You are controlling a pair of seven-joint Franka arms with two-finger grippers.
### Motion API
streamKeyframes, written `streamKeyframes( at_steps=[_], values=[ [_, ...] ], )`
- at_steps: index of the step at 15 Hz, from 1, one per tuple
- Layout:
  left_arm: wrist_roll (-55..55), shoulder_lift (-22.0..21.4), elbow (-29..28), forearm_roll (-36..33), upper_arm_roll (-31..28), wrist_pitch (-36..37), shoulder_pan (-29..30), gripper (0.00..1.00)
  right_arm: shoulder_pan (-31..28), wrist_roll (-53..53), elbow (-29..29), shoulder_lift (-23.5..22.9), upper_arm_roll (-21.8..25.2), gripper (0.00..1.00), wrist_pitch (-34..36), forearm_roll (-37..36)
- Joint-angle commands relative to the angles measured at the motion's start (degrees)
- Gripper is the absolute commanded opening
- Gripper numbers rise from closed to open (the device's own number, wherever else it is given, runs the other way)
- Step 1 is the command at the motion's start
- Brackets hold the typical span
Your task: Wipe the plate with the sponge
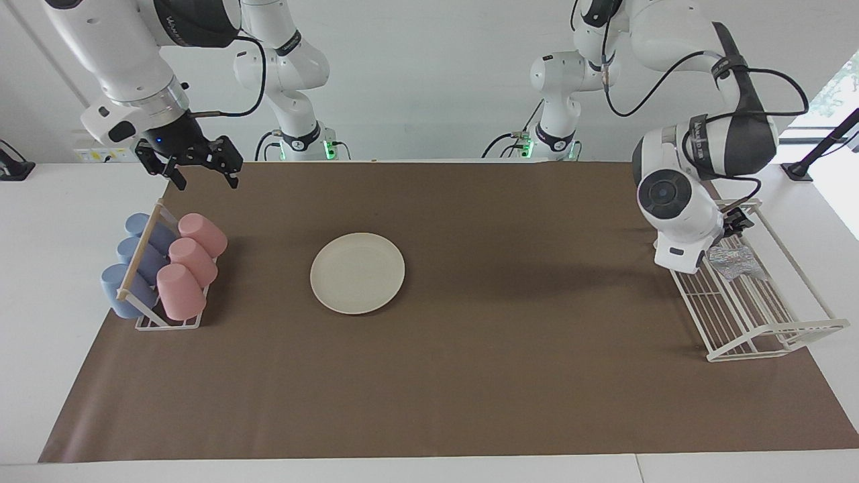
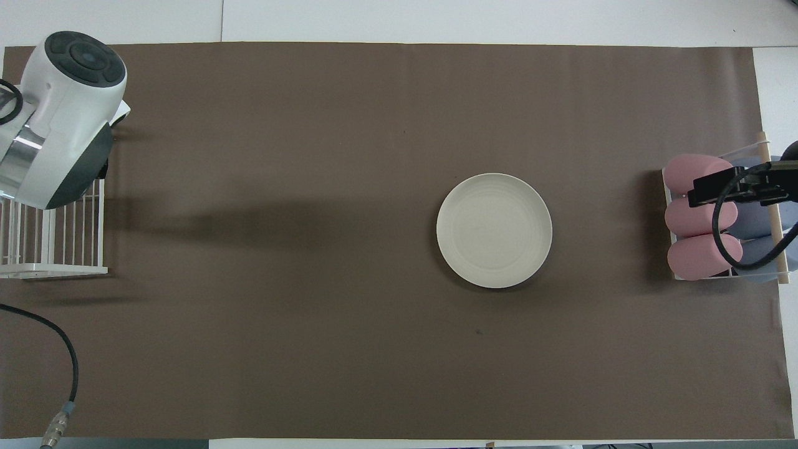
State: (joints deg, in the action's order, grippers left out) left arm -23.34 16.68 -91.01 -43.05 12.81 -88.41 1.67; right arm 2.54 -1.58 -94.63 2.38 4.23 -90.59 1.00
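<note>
Left gripper (image 1: 728,231) is lowered into wire rack (image 1: 758,315) by sponge (image 1: 735,260), frame right; finger state cannot be told. Right gripper (image 1: 201,168) is held spread at upper left; plate (image 1: 358,273) sits at center.

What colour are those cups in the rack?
The cups are pink in one row, blue in the other; the facing view shows both best.

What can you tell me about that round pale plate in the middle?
The plate is round, cream-white and plain, with a shallow raised rim and faint rings on its smooth face. It lies flat on the brown mat, nothing on it, nothing touching it, nearer the cup rack than the wire rack.
</note>
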Motion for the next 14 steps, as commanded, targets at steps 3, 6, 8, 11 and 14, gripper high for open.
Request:
streamKeyframes(
  at_steps=[3, 6, 8, 11, 14],
  values=[
    [1.45, -3.58, 4.96, 14.97, -0.16, -0.62, 2.88, 1.00, -0.52, 0.17, 0.41, -0.27, -0.54, 1.00, 0.23, -0.82],
    [3.90, -9.72, 4.88, 25.27, -0.33, -0.36, 5.09, 1.00, -0.43, 0.17, 0.41, -0.36, -0.63, 1.00, 0.23, -0.82],
    [5.75, -12.36, 4.79, 30.10, -0.25, 1.22, 6.05, 1.00, -0.43, 0.95, 0.33, -0.27, -0.63, 1.00, 0.23, -0.82],
    [8.99, -15.44, 4.53, 37.75, -0.33, 3.41, 6.24, 1.00, -0.34, 2.37, 0.32, -0.27, -0.63, 1.00, 0.23, -0.82],
    [15.76, -16.50, 3.40, 44.43, -0.60, 5.97, 8.95, 1.00, -0.34, 2.37, 0.24, -0.27, -0.63, 1.00, 0.58, -0.82]
  ],
)
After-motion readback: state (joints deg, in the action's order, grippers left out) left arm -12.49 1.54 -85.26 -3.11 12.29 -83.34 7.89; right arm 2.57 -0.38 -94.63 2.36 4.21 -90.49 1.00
